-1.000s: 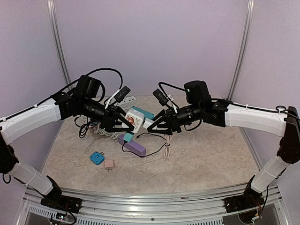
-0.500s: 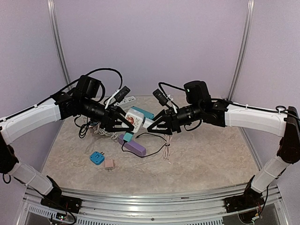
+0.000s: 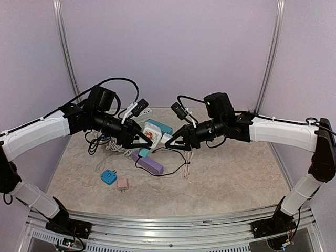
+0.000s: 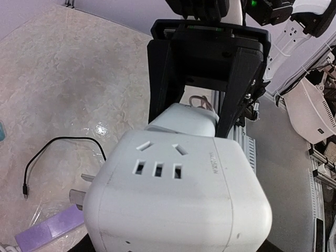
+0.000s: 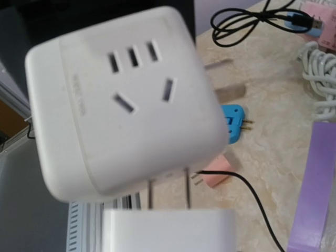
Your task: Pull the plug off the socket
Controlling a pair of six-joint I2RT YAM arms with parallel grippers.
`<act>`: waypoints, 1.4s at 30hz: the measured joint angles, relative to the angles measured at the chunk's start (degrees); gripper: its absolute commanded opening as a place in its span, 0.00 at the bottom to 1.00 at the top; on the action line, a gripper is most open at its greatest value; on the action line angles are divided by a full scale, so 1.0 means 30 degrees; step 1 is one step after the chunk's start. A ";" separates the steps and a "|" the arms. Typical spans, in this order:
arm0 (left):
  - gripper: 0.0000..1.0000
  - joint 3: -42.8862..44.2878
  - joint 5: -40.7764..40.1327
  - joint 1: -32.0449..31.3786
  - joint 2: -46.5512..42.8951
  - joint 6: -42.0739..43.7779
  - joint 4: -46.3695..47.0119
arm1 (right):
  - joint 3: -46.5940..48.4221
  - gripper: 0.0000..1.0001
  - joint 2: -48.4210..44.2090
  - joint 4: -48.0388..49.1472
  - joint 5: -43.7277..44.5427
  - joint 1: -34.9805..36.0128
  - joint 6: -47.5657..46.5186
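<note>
A white cube socket (image 3: 151, 135) is held above the table in my left gripper (image 3: 145, 139), which is shut on it. It fills the lower middle of the left wrist view (image 4: 178, 199). A white plug (image 3: 166, 138) is held in my right gripper (image 3: 173, 142), shut on it. In the right wrist view the plug body (image 5: 168, 231) sits a short gap below the socket (image 5: 126, 100). Two bare metal prongs (image 5: 186, 189) span that gap, their tips still in the socket. The right gripper's black fingers (image 4: 160, 79) flank the plug (image 4: 184, 119) in the left wrist view.
On the table below lie a purple box (image 3: 149, 164), a blue adapter (image 3: 108, 176), a pink adapter (image 3: 122, 184) and a thin black cable (image 3: 176, 168). A teal box (image 3: 159, 126), a white power strip (image 3: 137, 112) and coiled white cords (image 3: 113, 147) lie behind.
Both arms have shifted slightly, and socket and plug now sit a little lower between them. Both grips are unchanged.
</note>
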 measured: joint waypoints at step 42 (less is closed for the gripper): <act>0.05 -0.1377 0.2076 0.3483 -0.0903 -0.2929 0.3351 | -0.1355 0.00 -0.2739 0.1217 0.2710 0.0940 -0.1260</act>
